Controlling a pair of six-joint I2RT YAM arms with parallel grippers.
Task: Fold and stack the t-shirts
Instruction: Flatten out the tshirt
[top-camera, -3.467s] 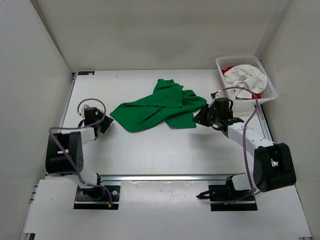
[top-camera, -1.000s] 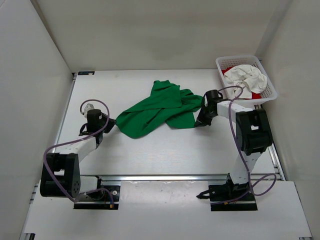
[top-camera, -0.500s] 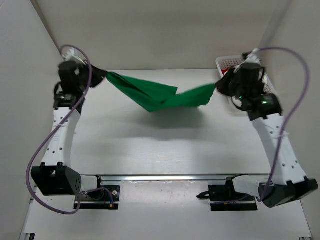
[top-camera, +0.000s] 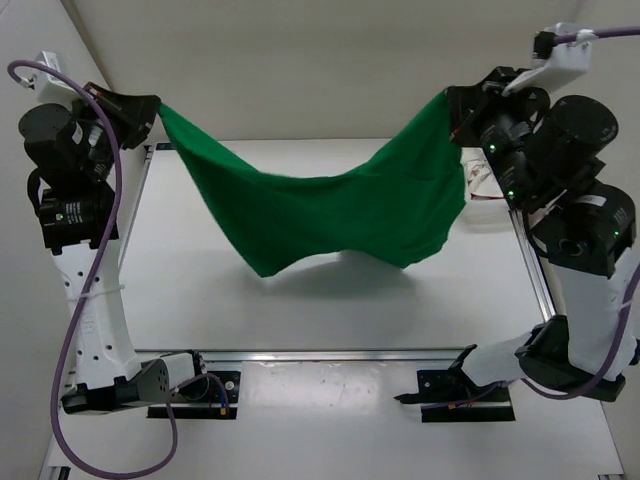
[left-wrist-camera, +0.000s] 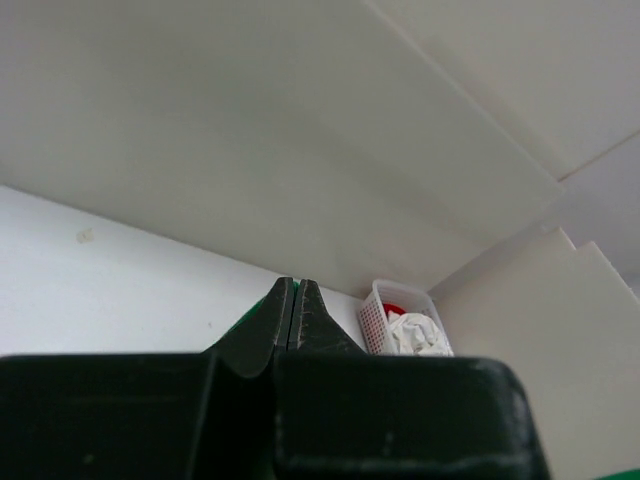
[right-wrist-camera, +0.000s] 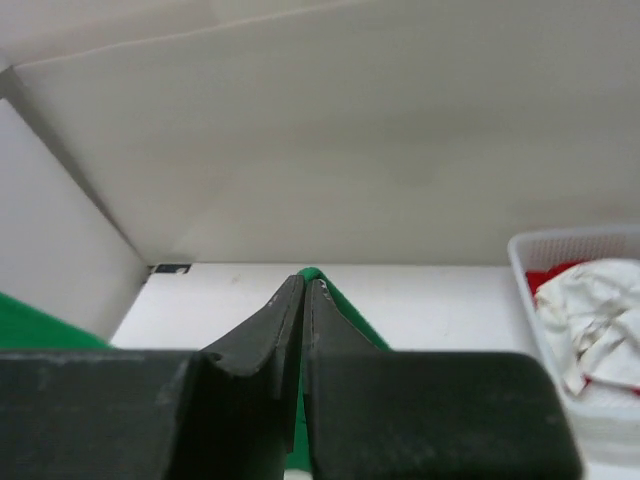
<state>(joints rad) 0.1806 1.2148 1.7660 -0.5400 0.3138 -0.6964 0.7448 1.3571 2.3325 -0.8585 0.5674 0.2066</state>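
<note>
Left hand (top-camera: 153, 104), green shirt (top-camera: 330, 215), white table (top-camera: 330, 310)

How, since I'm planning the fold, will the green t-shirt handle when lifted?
Probably very floppy: the green t-shirt sags deeply between the left end effector and right end effector. Likely light: two pinched points carry it. May bunch when lowered; its edge hangs unevenly.

White table (top-camera: 300, 310). Sitting directly on it: white mesh basket (left-wrist-camera: 372, 318) in the far-right corner, small black tab (right-wrist-camera: 172, 268) at the far-left corner. Metal rail (top-camera: 330, 355) runs along the near edge.
</note>
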